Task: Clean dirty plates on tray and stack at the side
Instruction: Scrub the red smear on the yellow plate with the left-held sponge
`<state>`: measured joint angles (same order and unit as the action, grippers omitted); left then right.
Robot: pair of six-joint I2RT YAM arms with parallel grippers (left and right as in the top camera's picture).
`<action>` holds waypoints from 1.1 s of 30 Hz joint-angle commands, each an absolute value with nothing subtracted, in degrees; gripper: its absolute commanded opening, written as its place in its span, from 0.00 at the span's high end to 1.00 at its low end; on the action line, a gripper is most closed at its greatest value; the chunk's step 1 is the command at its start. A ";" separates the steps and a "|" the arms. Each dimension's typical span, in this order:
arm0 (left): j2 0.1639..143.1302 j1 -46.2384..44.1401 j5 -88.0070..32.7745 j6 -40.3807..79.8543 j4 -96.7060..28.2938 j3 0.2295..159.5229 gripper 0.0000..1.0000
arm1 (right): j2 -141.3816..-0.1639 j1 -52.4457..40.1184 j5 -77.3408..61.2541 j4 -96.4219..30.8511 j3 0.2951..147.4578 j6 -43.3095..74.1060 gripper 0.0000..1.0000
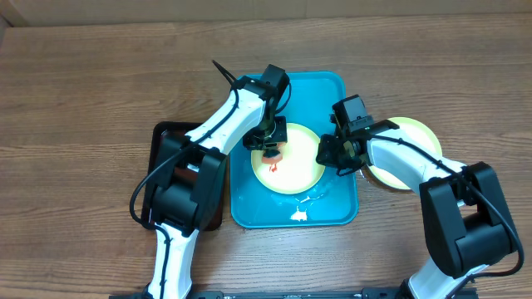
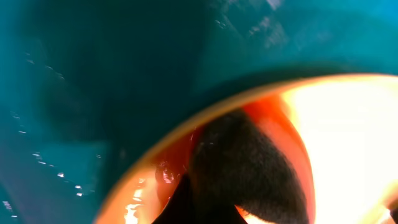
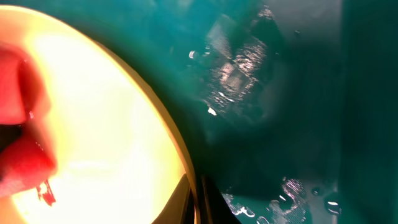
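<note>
A yellow-green rimmed plate (image 1: 301, 166) lies on the turquoise tray (image 1: 324, 91), with a small red smear (image 1: 273, 171) on its pale centre. My left gripper (image 1: 270, 152) is down on the plate's left part, shut on a red and dark sponge (image 2: 249, 162). The plate (image 2: 348, 137) and tray (image 2: 93, 74) fill the left wrist view. My right gripper (image 1: 331, 154) is shut on the plate's right rim; in the right wrist view its fingers (image 3: 194, 202) straddle the rim of the plate (image 3: 93, 124). A second yellow-green plate (image 1: 416, 133) lies on the table at the right. The light-blue plate is out of view.
A dark red-brown tray (image 1: 170, 141) with a black rim lies left of the turquoise tray, under my left arm. Wet patches and a white speck (image 1: 299, 215) lie on the turquoise tray's front part. The wooden table (image 1: 83, 83) extends all round.
</note>
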<state>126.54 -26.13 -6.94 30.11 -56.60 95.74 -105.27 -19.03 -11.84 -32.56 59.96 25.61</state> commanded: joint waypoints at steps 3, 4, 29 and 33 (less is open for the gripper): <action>127.83 -25.47 -0.62 31.51 -56.21 95.70 0.96 | -107.11 -14.35 -4.16 -35.05 58.30 28.75 0.96; 127.83 -25.93 -2.26 31.27 -55.51 95.70 0.96 | -107.11 -14.26 -4.19 -35.05 58.30 28.73 0.96; 131.46 -30.76 6.59 28.71 -64.45 102.78 0.96 | -107.11 -14.28 -4.73 -35.22 58.30 28.53 0.96; 131.50 -31.18 15.09 26.68 -62.67 102.89 0.96 | -107.11 -14.28 -4.75 -35.22 58.30 28.53 0.96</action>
